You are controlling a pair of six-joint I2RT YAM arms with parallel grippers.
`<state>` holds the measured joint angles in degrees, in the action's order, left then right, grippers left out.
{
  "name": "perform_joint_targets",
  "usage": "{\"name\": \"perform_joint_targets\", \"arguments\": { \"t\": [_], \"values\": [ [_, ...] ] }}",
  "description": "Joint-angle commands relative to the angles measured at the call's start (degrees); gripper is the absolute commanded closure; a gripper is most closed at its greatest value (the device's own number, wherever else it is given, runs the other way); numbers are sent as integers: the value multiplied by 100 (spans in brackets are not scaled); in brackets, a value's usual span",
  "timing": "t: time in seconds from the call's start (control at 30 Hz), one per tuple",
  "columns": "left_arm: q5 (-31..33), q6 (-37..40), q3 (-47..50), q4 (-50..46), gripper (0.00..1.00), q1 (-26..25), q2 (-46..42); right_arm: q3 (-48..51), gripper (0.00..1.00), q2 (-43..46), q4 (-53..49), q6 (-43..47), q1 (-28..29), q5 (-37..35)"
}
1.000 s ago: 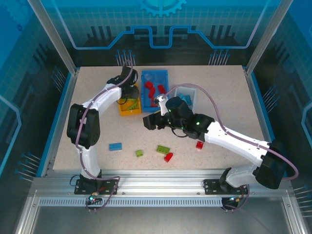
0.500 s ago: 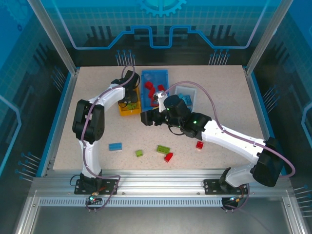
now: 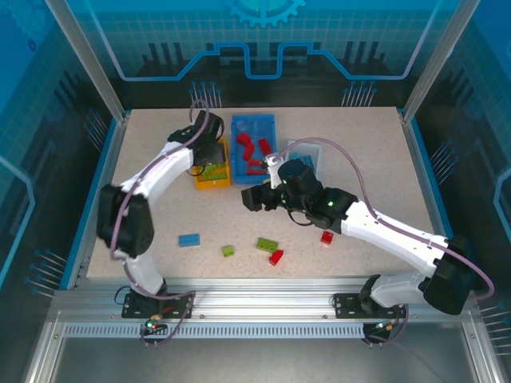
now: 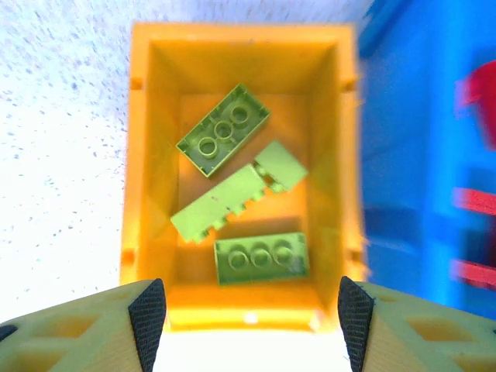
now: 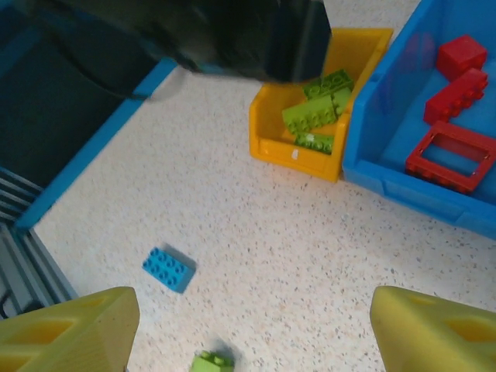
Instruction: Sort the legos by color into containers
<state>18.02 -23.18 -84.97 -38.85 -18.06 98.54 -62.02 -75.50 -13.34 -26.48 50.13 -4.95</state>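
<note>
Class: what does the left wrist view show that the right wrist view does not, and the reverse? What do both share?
Left wrist, not right: the left fingers, spread over the edge of the yellow bin. Right wrist, not left: the right fingers, a light blue brick and a green brick loose on the table. Both: the yellow bin, green bricks inside it, the blue bin.
</note>
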Motion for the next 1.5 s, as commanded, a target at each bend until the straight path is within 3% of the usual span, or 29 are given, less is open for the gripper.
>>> {"name": "perform_joint_targets", "arguments": {
  "t": [0.0,0.3,0.5,0.83,0.97,1.23,1.37,1.47],
  "values": [
    [-193,-711,443,-440,36,-66,-1260,-189,21,-569,-448,1048,274,517],
    [-352,-2031,2488,-1629,35,-65,-4988,-1957,18,-3210,-1071,2558,1398,735],
    [-370,-2783,2880,-3146,35,-39,-6815,-3554,17,-4869,-1679,2883,1588,424],
    [-379,-3211,2724,-4055,36,-35,-7481,-4973,17,-6149,-2216,2841,1548,64],
    [-355,-3199,2696,-4097,36,-39,-7508,-5338,26,-6438,-2400,2859,1628,0],
    [-326,-3127,2679,-4086,36,-35,-7495,-5553,54,-6606,-2482,2717,1711,-358],
    [-320,-3103,2657,-4076,36,-39,-7497,-5264,67,-6261,-2252,2591,1728,-455],
    [-409,-3004,2682,-3934,36,-39,-7491,-4834,71,-5674,-1992,2438,1728,-605]
  ]
}}
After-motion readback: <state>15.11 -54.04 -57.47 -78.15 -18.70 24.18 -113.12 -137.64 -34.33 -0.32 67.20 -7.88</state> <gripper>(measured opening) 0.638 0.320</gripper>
